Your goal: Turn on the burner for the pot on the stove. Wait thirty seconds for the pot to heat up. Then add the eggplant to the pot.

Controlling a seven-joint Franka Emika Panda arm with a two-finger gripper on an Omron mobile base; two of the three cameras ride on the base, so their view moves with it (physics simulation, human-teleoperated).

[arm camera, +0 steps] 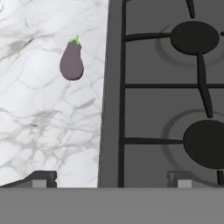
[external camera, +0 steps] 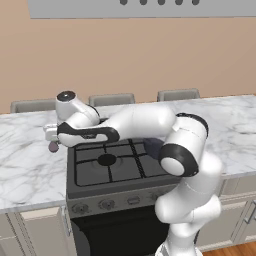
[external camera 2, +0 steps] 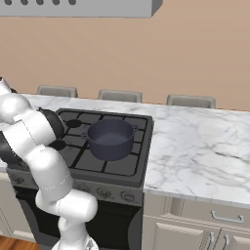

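Claw spread wide and empty, eggplant upper left on tabletop; off-centre descent likely rolls it away.

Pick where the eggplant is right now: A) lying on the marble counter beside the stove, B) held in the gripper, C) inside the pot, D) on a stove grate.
A: in the hand view the eggplant lies on the marble counter, apart from the stove edge, with the fingertips well short of it.
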